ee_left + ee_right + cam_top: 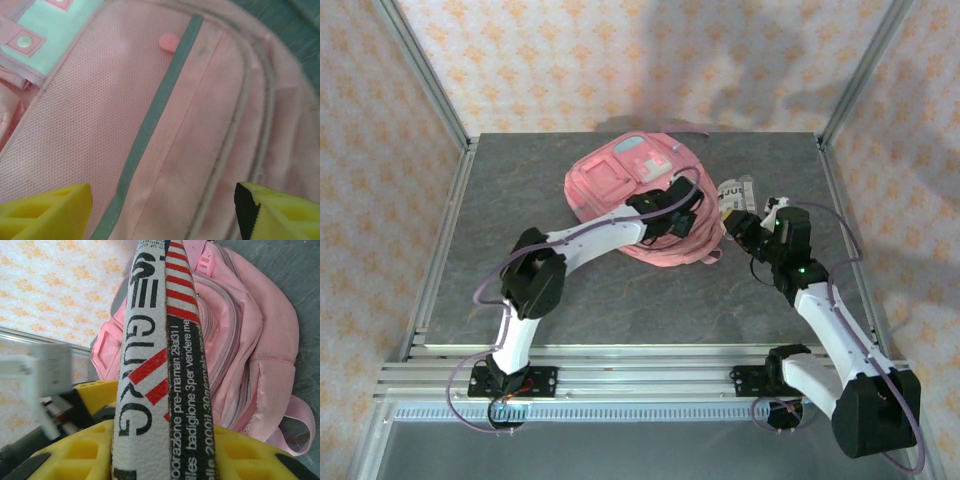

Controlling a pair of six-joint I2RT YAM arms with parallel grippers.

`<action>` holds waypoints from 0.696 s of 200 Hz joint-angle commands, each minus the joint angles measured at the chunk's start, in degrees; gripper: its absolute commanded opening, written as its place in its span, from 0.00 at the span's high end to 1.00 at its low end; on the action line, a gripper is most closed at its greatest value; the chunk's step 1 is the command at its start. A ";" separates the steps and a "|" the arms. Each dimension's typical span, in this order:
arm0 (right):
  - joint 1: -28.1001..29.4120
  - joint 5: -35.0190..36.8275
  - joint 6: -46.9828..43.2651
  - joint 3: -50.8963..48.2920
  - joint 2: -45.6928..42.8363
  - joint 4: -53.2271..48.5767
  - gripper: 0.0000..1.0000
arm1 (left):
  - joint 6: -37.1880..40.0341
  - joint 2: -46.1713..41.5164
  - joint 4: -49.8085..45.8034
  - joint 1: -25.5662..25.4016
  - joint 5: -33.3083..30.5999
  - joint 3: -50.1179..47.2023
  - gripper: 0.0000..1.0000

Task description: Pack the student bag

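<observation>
Pink student bag point(610, 185) under spread left gripper point(672, 213); right gripper point(740, 228) pinches printed packet point(152, 360)

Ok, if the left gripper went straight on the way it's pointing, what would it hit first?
The large pink fabric backpack. The left gripper points at its front panel, open, with the grey trim stripe between its fingers. Contact would likely come near that stripe; depth is unclear.

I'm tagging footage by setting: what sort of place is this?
Probably a robot test cell: aluminium frame posts, wallpaper-patterned panels, and two arms bolted to a rail at the table's edge.
</observation>
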 commanded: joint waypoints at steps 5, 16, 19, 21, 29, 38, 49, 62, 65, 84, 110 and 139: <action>-0.45 -1.78 -1.00 -0.61 -2.22 1.67 0.68 | 5.84 3.44 -3.49 0.27 -11.05 3.63 0.22; -0.50 -1.83 -0.96 -0.81 -2.33 1.79 0.68 | 7.11 4.38 -2.49 0.02 -12.80 3.68 0.21; -0.46 -1.79 -0.90 -0.83 -2.29 1.84 0.68 | 7.31 4.57 -2.22 -0.05 -13.13 3.73 0.21; -0.45 -1.85 -0.91 -0.90 -2.28 1.85 0.68 | 7.36 4.73 -2.07 -0.05 -13.29 3.68 0.21; -0.48 -1.94 -0.87 -0.95 -2.21 2.03 0.68 | 7.81 5.26 -1.45 -0.14 -13.62 3.61 0.21; -0.47 -2.13 -0.66 -1.10 -2.16 2.26 0.68 | 8.12 5.95 -0.80 -0.14 -14.74 3.42 0.22; -0.60 -2.31 -0.49 -1.27 -2.16 2.57 0.68 | 8.37 6.89 -0.62 -0.30 -16.03 3.51 0.22; -0.54 -2.26 -0.38 -1.28 -2.16 2.68 0.68 | 7.64 6.99 -0.90 -0.55 -15.67 3.45 0.22; -0.58 -2.30 -0.38 -1.28 -2.12 2.69 0.68 | 7.46 6.75 -0.79 -0.57 -15.20 3.30 0.22; -0.55 -2.23 -0.47 -1.25 -2.07 2.63 0.68 | 6.87 3.08 2.38 -1.06 -10.71 0.08 0.21; -0.56 -2.37 -0.28 -1.15 -1.77 3.15 0.68 | 6.61 -0.35 5.33 -1.02 -5.46 -2.80 0.20; -0.54 -3.08 0.14 -1.18 -1.57 3.91 0.68 | 7.08 2.11 2.87 -0.99 -8.29 -1.09 0.20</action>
